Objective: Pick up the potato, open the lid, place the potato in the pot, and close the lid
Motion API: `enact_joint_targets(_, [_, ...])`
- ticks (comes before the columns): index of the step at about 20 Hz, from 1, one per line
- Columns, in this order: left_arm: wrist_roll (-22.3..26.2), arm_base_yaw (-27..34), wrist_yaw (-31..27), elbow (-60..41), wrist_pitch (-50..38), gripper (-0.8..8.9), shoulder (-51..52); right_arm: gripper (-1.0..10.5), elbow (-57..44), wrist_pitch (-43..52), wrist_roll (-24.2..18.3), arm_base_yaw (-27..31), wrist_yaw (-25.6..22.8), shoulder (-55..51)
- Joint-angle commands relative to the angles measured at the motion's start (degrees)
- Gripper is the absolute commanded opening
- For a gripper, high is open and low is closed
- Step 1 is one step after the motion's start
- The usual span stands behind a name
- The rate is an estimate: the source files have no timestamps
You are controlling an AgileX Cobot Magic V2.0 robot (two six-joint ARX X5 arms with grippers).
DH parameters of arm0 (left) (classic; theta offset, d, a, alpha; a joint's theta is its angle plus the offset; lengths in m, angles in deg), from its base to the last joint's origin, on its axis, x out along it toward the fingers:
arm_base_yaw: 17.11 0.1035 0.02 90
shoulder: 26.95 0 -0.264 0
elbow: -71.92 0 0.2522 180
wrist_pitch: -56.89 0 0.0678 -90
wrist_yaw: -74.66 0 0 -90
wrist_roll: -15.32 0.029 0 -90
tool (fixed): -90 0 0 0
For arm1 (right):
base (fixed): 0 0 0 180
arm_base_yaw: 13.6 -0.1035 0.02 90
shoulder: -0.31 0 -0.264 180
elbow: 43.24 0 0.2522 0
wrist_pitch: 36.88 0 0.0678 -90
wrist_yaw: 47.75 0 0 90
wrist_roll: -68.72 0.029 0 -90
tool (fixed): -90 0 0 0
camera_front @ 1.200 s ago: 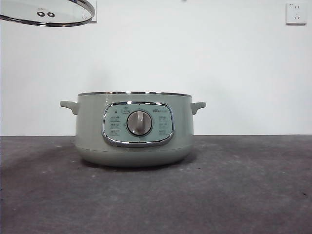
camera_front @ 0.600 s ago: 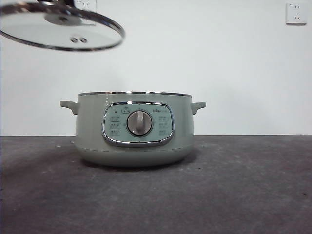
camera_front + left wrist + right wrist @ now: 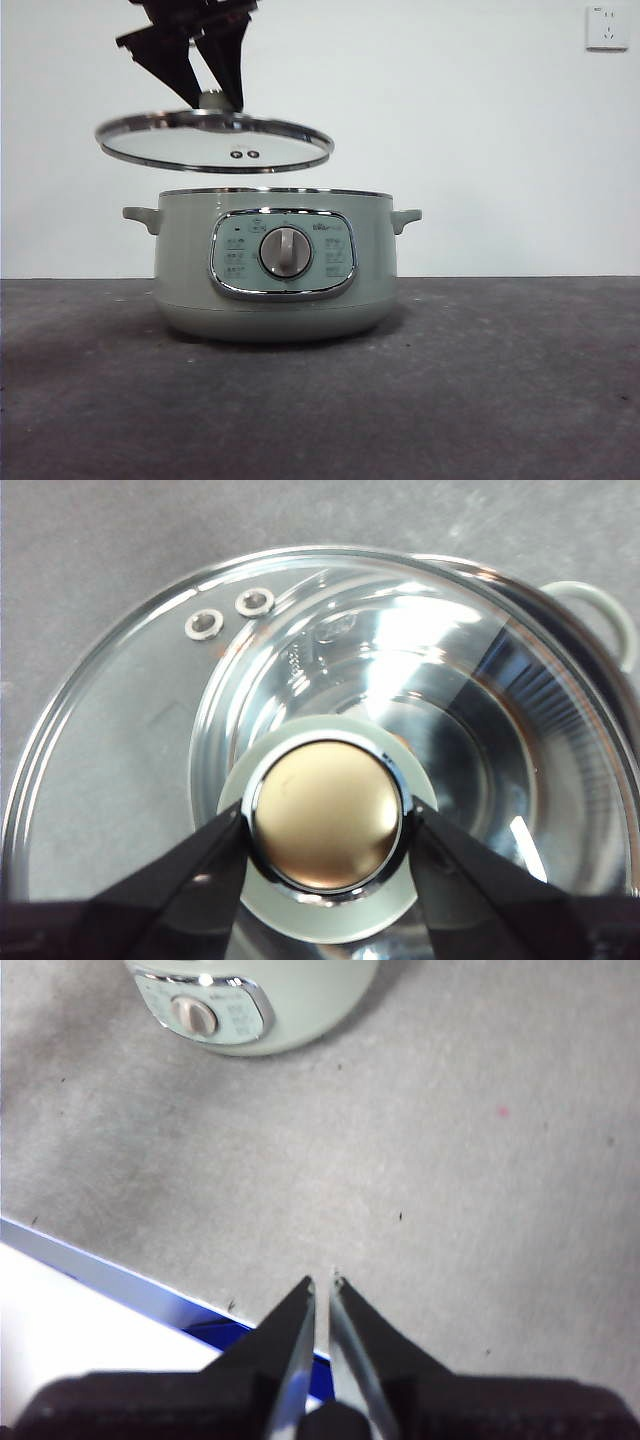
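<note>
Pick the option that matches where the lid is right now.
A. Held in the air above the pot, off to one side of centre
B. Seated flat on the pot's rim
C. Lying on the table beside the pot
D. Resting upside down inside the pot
A: the left gripper clamps the knob, and the front view shows the lid clear of the pot rim, offset sideways.

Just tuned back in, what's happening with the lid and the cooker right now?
The left gripper is shut on the knob of the glass lid, holding it in the air just above the pale green cooker, off to one side and not seated on the rim. The right gripper is moving shut over bare table, holding nothing. No potato can be made out.
</note>
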Motion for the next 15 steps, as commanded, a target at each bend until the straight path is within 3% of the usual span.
enact_joint_targets(1, [0.3,-1.0,0.3,0.4,-2.7,-0.09,-0.7,0.3,-2.1,0.8,2.8,-0.1,-0.9,-1.5])
enact_joint_targets(15, [-0.4,-5.0,3.3,0.4,-2.2,-0.09,-5.2,0.3,-3.5,1.5,3.1,-0.1,-1.1,-2.1])
